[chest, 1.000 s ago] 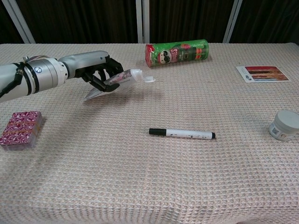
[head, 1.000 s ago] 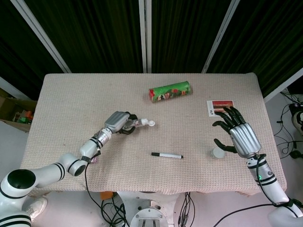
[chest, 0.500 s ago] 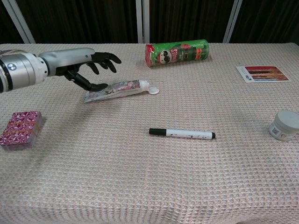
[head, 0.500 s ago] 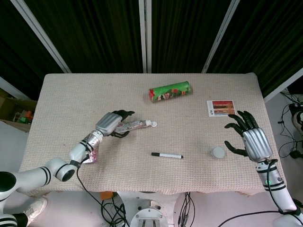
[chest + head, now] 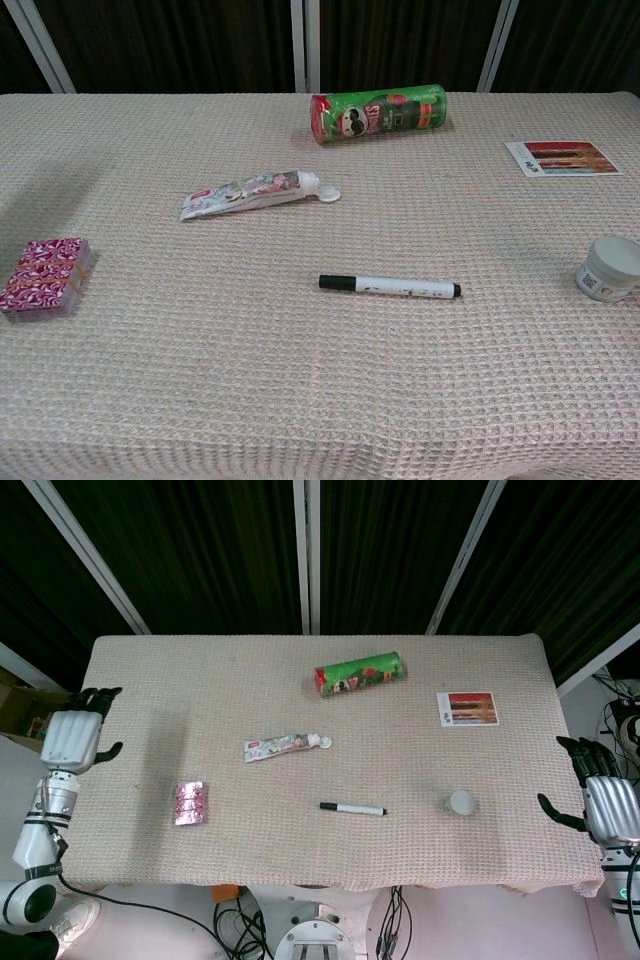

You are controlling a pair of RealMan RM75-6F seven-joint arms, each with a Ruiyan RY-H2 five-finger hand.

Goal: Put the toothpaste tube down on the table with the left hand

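The toothpaste tube (image 5: pixel 285 746) (image 5: pixel 256 192) lies flat on the table, its white cap pointing right, with nothing touching it. My left hand (image 5: pixel 74 736) hangs off the table's left edge, far from the tube, fingers spread and empty. Beyond the right edge, my right hand (image 5: pixel 600 798) is likewise open and holds nothing. Neither hand shows in the chest view.
A green chip can (image 5: pixel 358 673) (image 5: pixel 378 113) lies on its side at the back. A black marker (image 5: pixel 352 808) (image 5: pixel 390 286) lies in front of the tube. A red patterned packet (image 5: pixel 192 802) (image 5: pixel 44 275), a small white jar (image 5: pixel 461 802) (image 5: pixel 609 268) and a picture card (image 5: pixel 466 708) (image 5: pixel 558 157) lie around.
My left hand has let go of the tube and drawn back left, off the table. The tube stays lying on the cloth. The right hand has withdrawn past the right edge.
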